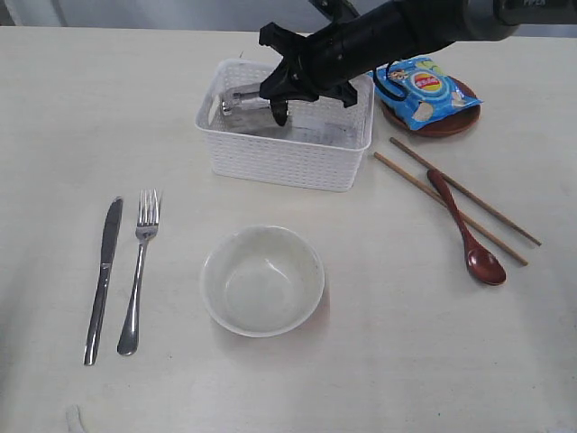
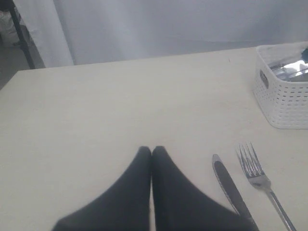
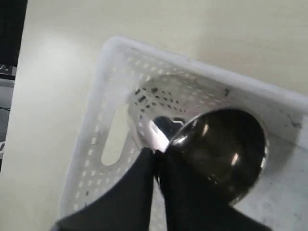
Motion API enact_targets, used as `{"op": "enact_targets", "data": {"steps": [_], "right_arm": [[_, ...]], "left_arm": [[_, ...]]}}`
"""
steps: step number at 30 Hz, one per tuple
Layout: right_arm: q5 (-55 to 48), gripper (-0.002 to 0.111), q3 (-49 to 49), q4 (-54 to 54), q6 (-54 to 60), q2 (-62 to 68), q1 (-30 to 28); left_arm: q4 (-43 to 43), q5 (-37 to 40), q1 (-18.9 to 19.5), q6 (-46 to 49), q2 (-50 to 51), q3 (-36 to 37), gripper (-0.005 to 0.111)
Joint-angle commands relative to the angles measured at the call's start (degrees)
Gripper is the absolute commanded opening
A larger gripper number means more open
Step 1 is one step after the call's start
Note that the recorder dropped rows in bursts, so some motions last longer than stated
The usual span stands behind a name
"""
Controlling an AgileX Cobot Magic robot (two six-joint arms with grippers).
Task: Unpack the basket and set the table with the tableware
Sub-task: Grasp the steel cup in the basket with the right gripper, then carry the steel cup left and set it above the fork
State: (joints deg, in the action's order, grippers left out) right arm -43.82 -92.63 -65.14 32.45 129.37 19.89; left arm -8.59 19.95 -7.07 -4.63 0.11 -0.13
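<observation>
1. The table [image 1: 63,99] carries everything. The left gripper [image 2: 151,150] hangs well above it, near the knife [image 2: 230,183] and fork [image 2: 256,174], with its jaws pressed together on nothing.
2. The basket [image 1: 279,167] stands at the far middle, and the right gripper [image 3: 157,155] reaches inside it.
3. The bowl [image 1: 261,289] sits on the table in front of the basket.
4. The cup [image 3: 226,144] lies on its side in the basket. The right jaws, almost together, pinch its rim.

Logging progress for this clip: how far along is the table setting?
Done: knife, fork, bowl, chopsticks, spoon and plate lie on the table outside the basket. In hand: the right tool pinches the rim of the steel cup inside the basket. Remaining: lift the cup out and set it down.
</observation>
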Motion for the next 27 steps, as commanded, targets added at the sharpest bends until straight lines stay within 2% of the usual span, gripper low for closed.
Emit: {"op": "enact_targets", "data": {"steps": [1,9,17,22,27], "right_arm": [[-0.8,0.000,-0.2,-2.6,4.0,-0.2,-0.3],[-5.8,0.000,-0.2,0.0,5.4,-4.1,-0.3],[-8.6,0.000,-0.2,14.6,2.5,-17.8,1.2],[-11.6,0.000,-0.2,25.6,-2.9,-24.6,6.2],[-12.3,0.000,-2.8,33.8,-8.4,-25.3,14.8]], "left_arm": [[-0.1,0.0,-0.3,-0.1,-0.1,0.1,0.000],[-0.1,0.0,-0.3,-0.1,-0.1,0.1,0.000],[-0.1,0.0,-0.3,-0.1,-0.1,0.1,0.000],[-0.1,0.0,-0.3,-0.1,-0.1,0.1,0.000],[-0.1,0.0,-0.3,-0.1,-0.1,0.1,0.000]]}}
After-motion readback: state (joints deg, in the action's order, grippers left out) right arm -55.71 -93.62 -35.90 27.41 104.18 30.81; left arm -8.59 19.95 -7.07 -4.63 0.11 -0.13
